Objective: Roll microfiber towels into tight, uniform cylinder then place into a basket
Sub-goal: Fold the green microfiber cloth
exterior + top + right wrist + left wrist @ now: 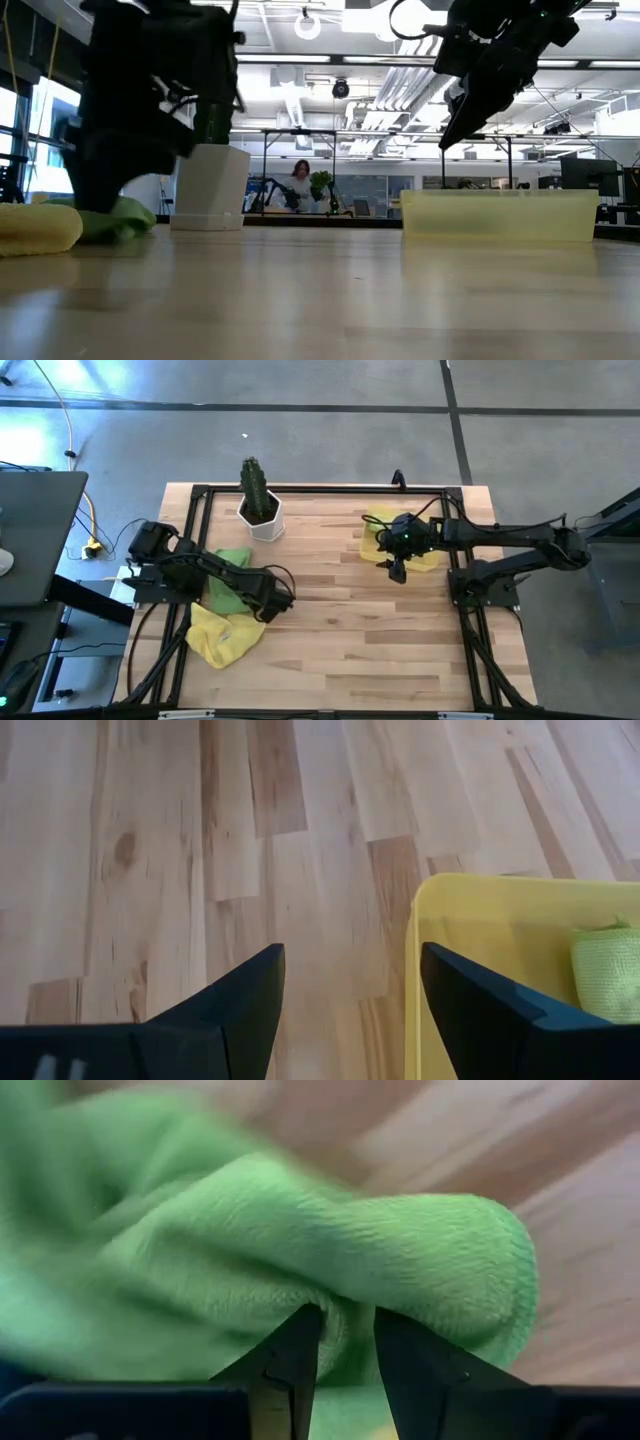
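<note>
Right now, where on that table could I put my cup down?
The bare wood between the left pincer and the basket is free, and so is the table's whole near strip. It is crowded by the green towel, yellow towel and cactus pot.

Both arms are dark, nearly black, built of chunky jointed segments with black cables looping loosely along them. The left arm (200, 572) starts from a boxy black base block; the right arm (500, 540) is a long slim link with a small green light near its wrist. Each wrist ends in two flat, wedge-shaped, matte dark fingers (240, 1010) tapering to points.
</note>
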